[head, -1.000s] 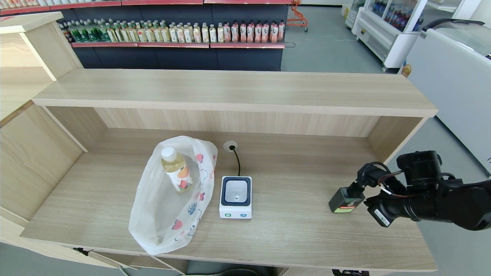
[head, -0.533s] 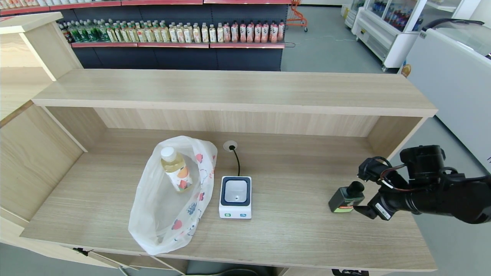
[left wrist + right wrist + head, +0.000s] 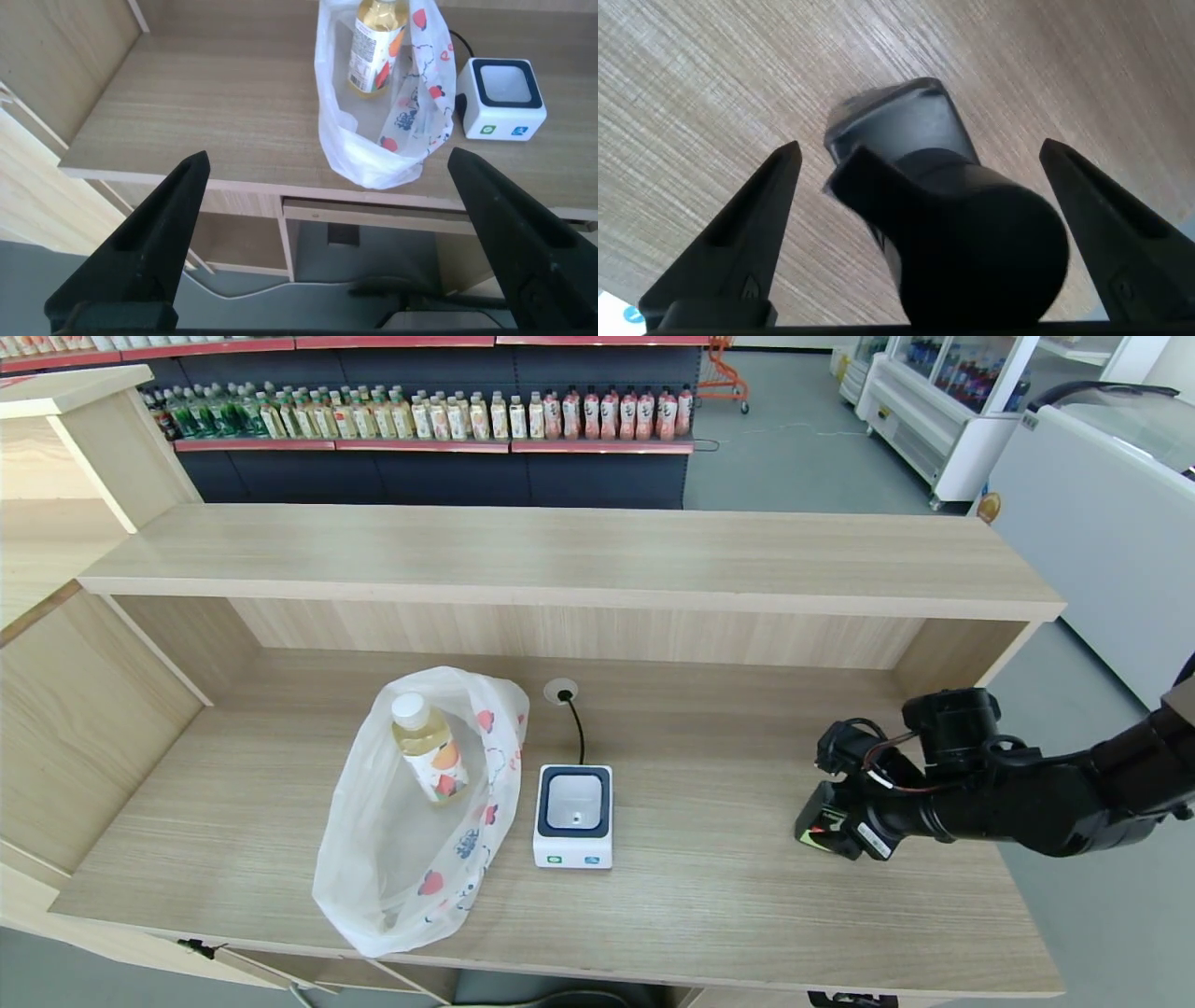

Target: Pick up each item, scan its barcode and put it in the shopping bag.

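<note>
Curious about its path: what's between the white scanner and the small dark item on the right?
Only bare counter lies between the scanner and the dark item, as the head view shows.

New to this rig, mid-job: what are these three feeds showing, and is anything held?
A two-armed robot stands at a shop counter. The wide picture is from its head; the other two are wrist cameras, the dark prongs being each arm's fingers. On the counter: a shopping bag holding a bottle, a scanner beside it, a small dark item at the right. The right gripper stands open around that item, nothing held. The left gripper hangs open before the counter's near edge.
</note>
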{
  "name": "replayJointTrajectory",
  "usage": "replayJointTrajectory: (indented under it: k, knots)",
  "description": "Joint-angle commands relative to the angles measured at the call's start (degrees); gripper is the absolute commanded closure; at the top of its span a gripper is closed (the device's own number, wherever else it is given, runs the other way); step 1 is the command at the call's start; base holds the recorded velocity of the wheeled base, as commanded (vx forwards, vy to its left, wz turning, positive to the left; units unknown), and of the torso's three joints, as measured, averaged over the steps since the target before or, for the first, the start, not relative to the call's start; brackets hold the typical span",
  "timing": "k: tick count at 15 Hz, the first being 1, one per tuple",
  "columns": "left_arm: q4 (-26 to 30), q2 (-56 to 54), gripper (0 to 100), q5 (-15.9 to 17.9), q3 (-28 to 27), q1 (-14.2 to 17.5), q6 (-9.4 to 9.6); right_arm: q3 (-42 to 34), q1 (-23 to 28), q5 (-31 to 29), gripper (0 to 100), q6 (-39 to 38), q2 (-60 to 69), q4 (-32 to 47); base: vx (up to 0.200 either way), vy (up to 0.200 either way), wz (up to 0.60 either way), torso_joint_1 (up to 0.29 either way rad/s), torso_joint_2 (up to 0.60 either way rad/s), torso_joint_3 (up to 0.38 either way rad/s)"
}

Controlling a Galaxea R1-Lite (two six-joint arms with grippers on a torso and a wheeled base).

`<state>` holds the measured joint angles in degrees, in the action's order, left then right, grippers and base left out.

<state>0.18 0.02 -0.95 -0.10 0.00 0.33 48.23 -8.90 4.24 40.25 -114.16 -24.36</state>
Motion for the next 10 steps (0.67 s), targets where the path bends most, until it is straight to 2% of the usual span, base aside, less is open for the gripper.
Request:
replayJointTrajectory:
  k: [1, 5, 9, 10]
  knots:
    - [0.0, 0.0, 0, 0.0, 0.0, 0.0, 0.02, 0.2, -1.6, 0.3, 100, -0.7, -1.1, -0.2, 0.0, 0.0, 0.0, 0.0, 0.0, 0.0]
    - [0.0, 0.0, 0, 0.0, 0.0, 0.0, 0.02, 0.6, -2.4, 2.5, 100, -1.3, -1.9, -1.3, 0.0, 0.0, 0.0, 0.0, 0.0, 0.0]
    - [0.0, 0.0, 0, 0.0, 0.0, 0.0, 0.02, -1.6, -2.4, 1.1, 100, -1.1, -0.8, -2.9, 0.0, 0.0, 0.0, 0.0, 0.0, 0.0]
    - [0.0, 0.0, 0, 0.0, 0.0, 0.0, 0.02, -3.8, -2.5, 0.6, 100, -0.9, 1.7, -5.4, 0.0, 0.0, 0.0, 0.0, 0.0, 0.0]
